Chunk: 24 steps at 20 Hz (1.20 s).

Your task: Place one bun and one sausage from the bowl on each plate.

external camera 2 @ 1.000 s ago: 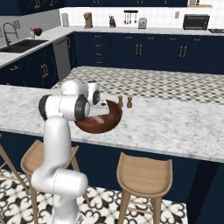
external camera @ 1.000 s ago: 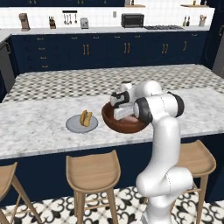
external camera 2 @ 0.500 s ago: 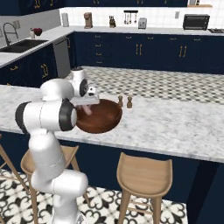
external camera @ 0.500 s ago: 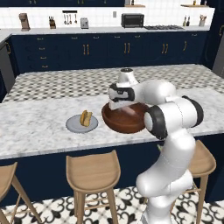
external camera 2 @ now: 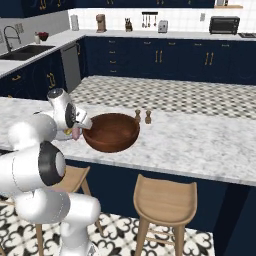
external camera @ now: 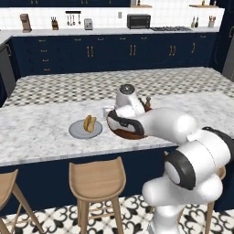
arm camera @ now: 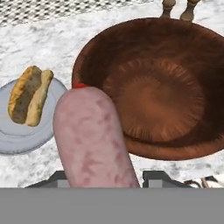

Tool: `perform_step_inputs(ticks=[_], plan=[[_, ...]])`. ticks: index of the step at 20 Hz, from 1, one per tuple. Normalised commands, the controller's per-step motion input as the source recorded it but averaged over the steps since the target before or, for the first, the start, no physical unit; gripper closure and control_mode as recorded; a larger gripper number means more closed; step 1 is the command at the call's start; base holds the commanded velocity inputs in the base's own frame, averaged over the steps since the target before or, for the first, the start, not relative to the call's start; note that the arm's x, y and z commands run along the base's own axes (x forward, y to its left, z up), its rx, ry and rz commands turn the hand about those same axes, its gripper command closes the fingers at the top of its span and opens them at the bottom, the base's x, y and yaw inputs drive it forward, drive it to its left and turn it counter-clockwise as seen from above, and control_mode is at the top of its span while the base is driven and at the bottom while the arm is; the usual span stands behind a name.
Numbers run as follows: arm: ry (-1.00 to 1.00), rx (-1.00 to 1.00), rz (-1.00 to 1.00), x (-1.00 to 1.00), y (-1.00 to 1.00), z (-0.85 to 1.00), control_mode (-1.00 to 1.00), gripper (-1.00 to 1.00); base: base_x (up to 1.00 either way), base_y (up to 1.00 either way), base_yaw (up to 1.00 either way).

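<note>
Marble counter (arm camera: 43, 48) lies open between bowl (arm camera: 153, 87) rim and grey plate (arm camera: 17, 135).

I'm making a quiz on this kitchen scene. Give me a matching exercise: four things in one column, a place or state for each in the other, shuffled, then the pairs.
Things:
1. sausage
2. bun
3. bowl
4. salt and pepper shakers

States:
A. lies on the grey plate
B. stand on the counter behind the bowl
C. held in the gripper
D. holds nothing visible inside

Pairs: 1-C, 2-A, 3-D, 4-B
</note>
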Motion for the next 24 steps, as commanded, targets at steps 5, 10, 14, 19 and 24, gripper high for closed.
perform_step_inputs(ticks=[5,10,14,19,24], plan=[[0.01,0.32,-0.61,-0.12,0.67,0.06,-1.0,1.0,0.0,0.0,0.0],[0.37,0.5,-0.25,0.33,0.57,0.08,-1.0,1.0,0.0,0.0,0.0],[0.15,0.07,0.03,0.48,0.45,-0.14,-1.0,1.0,0.0,0.0,0.0],[0.0,0.02,0.0,0.8,0.81,-0.22,-1.0,1.0,0.0,0.0,0.0],[0.08,-0.1,-0.01,0.64,0.93,0.0,-1.0,1.0,0.0,0.0,0.0]])
